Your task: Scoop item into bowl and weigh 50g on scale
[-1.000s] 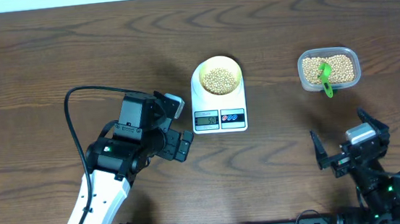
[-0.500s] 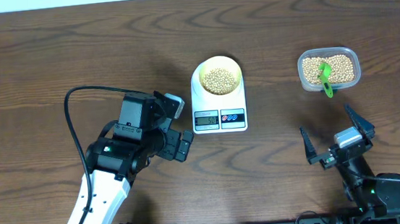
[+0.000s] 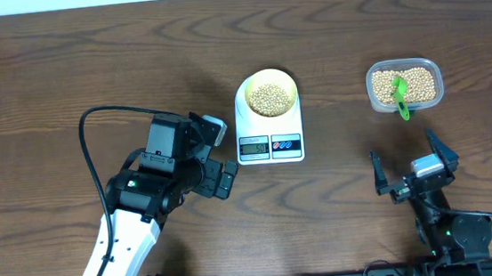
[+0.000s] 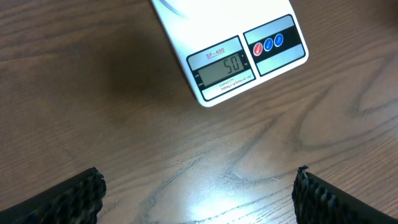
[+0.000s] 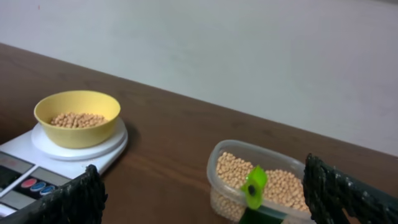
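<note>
Both pincers are released. Your left gripper [image 3: 221, 154] hangs wide just beside the scale [image 4: 205, 25], and your right gripper [image 3: 403, 146] is splayed near the desk's front edge, nothing in either. The beans [image 3: 268, 99] sit heaped in the yellow bowl [image 5: 74, 134] on the scale, mid-desk, and the display [image 4: 224, 65] shows 50, so I'd call it weighed. If you trim, those beans look light, hard and rolly. Take the green scoop [image 3: 400, 98] by its handle, in the tub [image 3: 375, 100] toward the right edge.
</note>
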`<state>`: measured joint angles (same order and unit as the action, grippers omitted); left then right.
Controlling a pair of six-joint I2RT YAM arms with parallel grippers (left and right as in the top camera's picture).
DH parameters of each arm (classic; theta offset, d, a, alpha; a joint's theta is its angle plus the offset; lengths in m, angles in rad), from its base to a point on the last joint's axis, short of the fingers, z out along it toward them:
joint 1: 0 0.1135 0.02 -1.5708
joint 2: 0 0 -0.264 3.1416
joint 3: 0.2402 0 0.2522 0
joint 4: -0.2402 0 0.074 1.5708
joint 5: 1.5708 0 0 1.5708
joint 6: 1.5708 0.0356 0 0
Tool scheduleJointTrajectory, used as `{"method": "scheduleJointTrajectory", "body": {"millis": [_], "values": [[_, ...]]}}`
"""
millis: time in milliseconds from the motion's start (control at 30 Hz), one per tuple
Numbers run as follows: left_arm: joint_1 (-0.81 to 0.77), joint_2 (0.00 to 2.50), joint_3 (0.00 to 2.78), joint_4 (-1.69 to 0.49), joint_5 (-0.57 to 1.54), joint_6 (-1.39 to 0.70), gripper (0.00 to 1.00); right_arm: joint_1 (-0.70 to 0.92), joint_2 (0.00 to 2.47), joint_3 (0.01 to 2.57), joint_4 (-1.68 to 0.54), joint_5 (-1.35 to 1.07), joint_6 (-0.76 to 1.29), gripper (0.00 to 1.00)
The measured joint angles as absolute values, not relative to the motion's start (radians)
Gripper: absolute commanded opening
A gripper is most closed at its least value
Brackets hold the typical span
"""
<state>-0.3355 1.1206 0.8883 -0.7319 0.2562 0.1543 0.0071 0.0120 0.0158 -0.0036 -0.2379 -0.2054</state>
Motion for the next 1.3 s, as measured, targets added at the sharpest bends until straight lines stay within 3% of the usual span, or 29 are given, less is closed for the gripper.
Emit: {"method": "scheduleJointTrajectory", "body": {"millis": [567,1300], "values": [[-0.336,1.121,0.888,-0.732,0.256,0.154,0.98,-0.010,0.012,0.007,-0.067,-0.079,-0.176,0.99],[-0.336,1.121,0.888,-0.732,0.256,0.154,0.98,-0.019,0.012,0.007,-0.067,-0.070,-0.172,0.99]]}}
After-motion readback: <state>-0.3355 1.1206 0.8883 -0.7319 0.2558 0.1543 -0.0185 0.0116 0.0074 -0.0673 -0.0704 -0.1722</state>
